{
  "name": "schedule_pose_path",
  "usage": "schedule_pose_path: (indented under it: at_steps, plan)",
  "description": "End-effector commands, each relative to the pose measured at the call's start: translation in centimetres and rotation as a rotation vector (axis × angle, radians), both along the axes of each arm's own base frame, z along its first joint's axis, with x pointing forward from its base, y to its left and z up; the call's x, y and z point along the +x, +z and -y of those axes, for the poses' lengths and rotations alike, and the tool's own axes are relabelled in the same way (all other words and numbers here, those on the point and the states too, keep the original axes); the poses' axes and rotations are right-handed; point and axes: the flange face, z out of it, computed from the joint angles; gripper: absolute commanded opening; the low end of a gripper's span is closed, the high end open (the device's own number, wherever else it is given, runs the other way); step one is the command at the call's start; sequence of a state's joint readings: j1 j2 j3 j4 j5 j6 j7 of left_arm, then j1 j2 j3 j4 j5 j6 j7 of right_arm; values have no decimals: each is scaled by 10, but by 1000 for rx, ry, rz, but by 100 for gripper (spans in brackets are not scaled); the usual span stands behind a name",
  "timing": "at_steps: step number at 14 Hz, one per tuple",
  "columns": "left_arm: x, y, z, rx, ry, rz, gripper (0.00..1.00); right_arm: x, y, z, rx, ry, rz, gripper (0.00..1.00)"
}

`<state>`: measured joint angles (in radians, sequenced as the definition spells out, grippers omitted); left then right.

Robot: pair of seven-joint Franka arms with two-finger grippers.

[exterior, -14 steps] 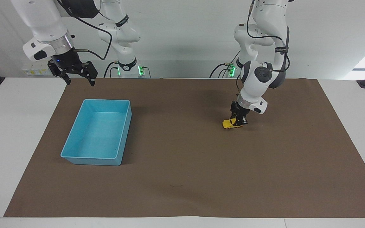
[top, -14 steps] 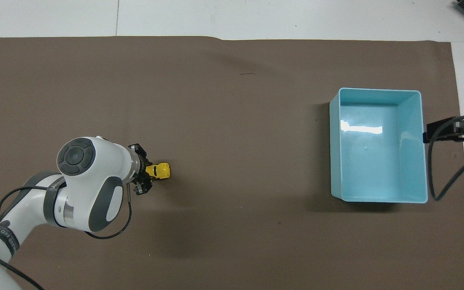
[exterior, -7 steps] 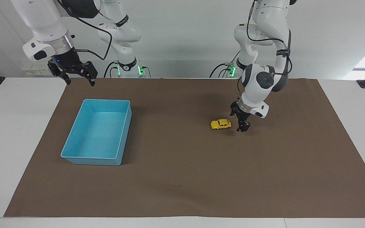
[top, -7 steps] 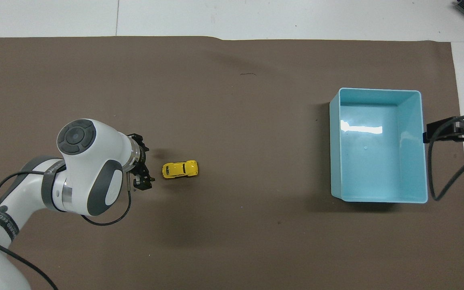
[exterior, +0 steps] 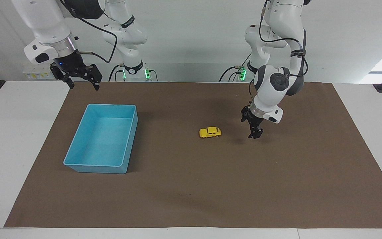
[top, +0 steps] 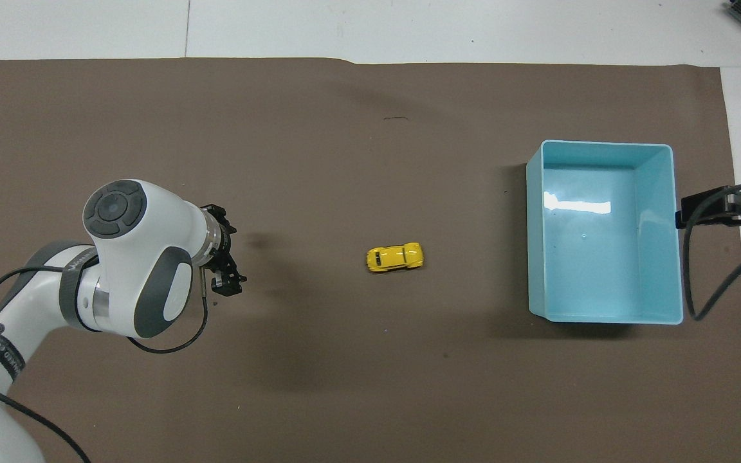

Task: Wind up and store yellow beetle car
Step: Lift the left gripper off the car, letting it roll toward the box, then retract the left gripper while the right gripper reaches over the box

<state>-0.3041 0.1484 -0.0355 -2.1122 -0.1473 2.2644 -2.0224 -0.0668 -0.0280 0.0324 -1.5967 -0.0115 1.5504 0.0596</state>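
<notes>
yellow beetle car (exterior: 210, 132) is free on the brown mat, between blue tray (exterior: 78, 146) and left gripper (exterior: 253, 127), jaws apart. right gripper (exterior: 78, 79), open, waits above tray. next: car rolls on toward tray, left gripper draws back.

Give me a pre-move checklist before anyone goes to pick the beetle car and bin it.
1. Yellow beetle car free of both grippers, on its wheels on the brown mat: ok.
2. Car at rest: cannot tell from this moment alone.
3. Left gripper open, empty, over the mat toward the left arm's end from the car: ok.
4. Right gripper open, empty, raised over the mat's end, by the blue tray: ok.
5. Tray holds nothing: ok.
6. Mat between car and tray bare: ok.
</notes>
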Motion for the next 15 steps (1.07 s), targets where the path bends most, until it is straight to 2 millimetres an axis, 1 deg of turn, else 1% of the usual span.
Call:
schedule_pose_path:
  at_steps: [1, 3, 4, 5, 6, 8, 10, 12, 13, 14, 15]
  plan:
    - [13, 12, -3, 1, 14, 0, 100, -5, 4, -2, 9, 0, 0, 100]
    - [19, 18, 0, -4, -2, 17, 100, -5, 4, -2, 9, -1, 0, 100]
    - [23, 26, 0, -9, -5, 33, 100, -5, 3, -2, 9, 0, -1, 100]
    - [27, 37, -1, -15, -8, 52, 100, -5, 4, -2, 9, 0, 0, 100]
    - [35, 47, -10, -19, 0, 64, 100, -5, 4, -2, 9, 0, 0, 100]
    - [43, 69, -10, -27, -42, 89, 100, -5, 4, -2, 9, 0, 0, 100]
    - [53, 89, -21, -33, -58, 116, 100, -5, 3, -2, 9, 0, -1, 100]
    - [58, 114, -25, -41, -54, 162, 100, -5, 4, -2, 9, 0, 0, 100]
    - [61, 127, -33, -43, -61, 181, 100, -5, 4, -2, 9, 0, 0, 100]
    - [62, 136, -40, -42, -94, 192, 100, -5, 4, -2, 9, 0, 0, 100]
    - [63, 145, -43, -39, -158, 199, 100, -5, 3, -2, 9, -1, -1, 100]
